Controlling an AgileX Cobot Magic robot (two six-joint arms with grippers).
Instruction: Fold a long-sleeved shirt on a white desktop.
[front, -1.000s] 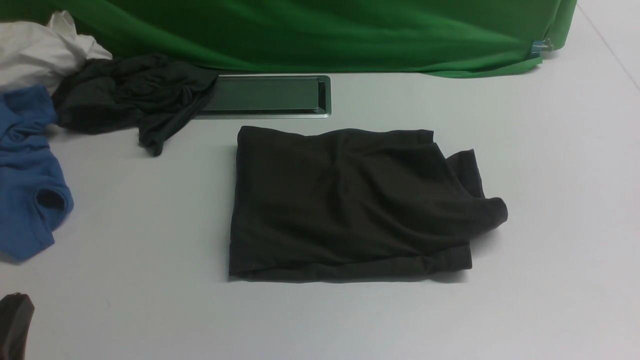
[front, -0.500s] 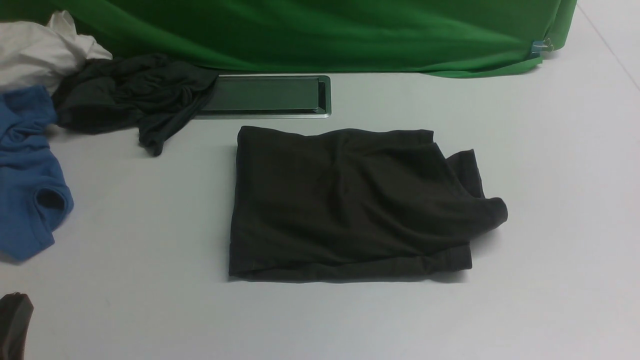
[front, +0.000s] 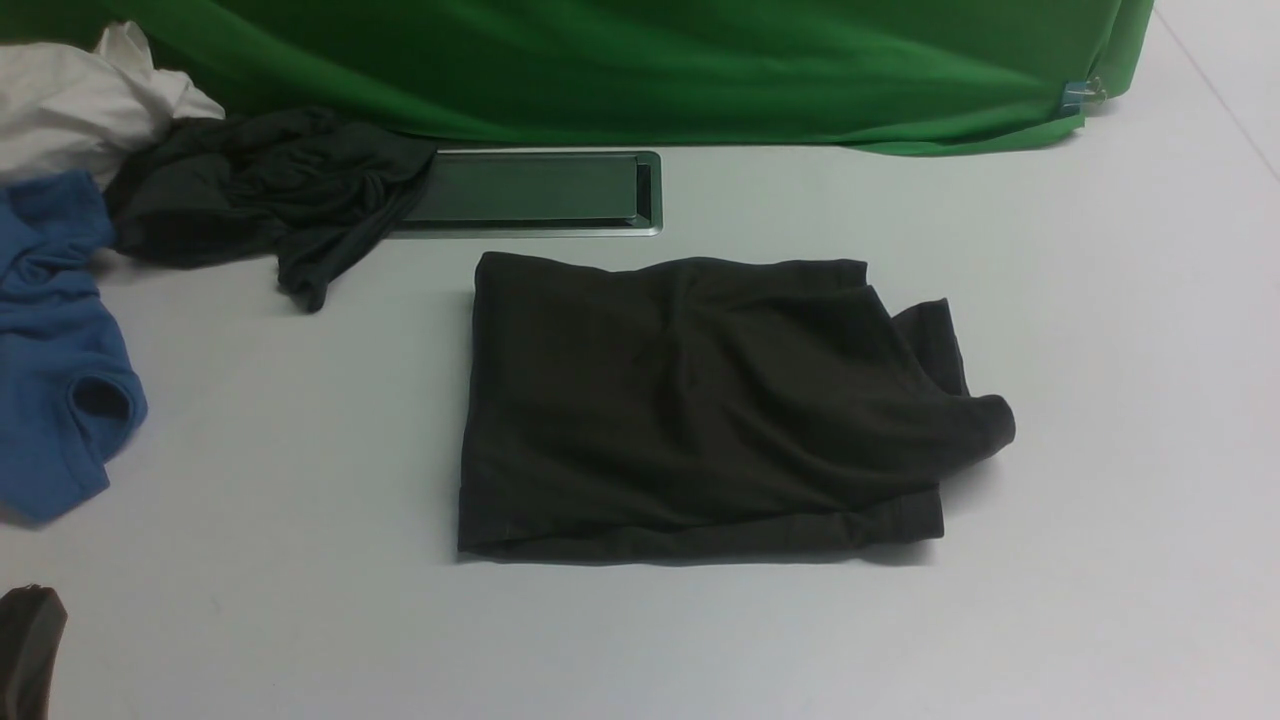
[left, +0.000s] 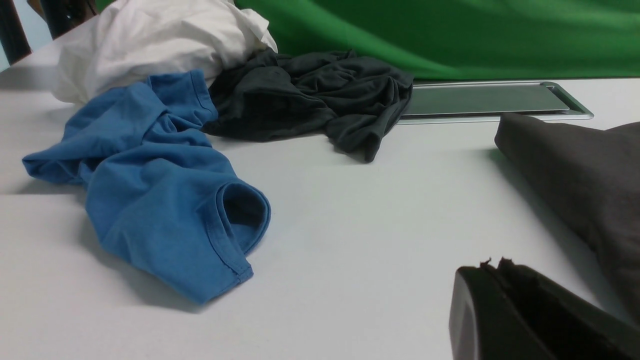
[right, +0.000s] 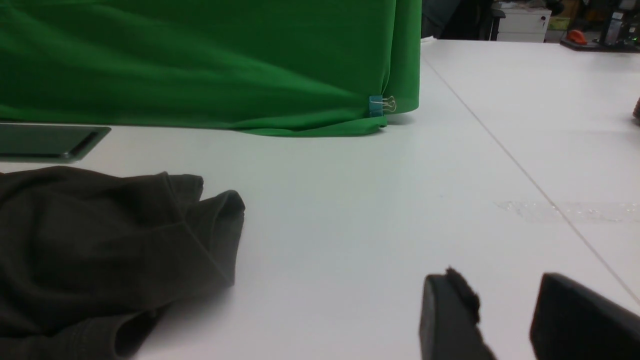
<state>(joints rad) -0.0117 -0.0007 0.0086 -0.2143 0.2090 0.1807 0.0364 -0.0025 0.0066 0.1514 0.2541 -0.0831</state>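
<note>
Left fingers (left: 492, 272) clenched, right fingers (right: 450, 305) parted, both empty, beside long-sleeved shirt (front: 700, 410).

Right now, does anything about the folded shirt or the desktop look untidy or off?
The long-sleeved shirt is folded into a rough rectangle, but at its right edge a cuff or sleeve end bulges out past the fold. Loose garments are piled at the far left of the white desktop.
</note>
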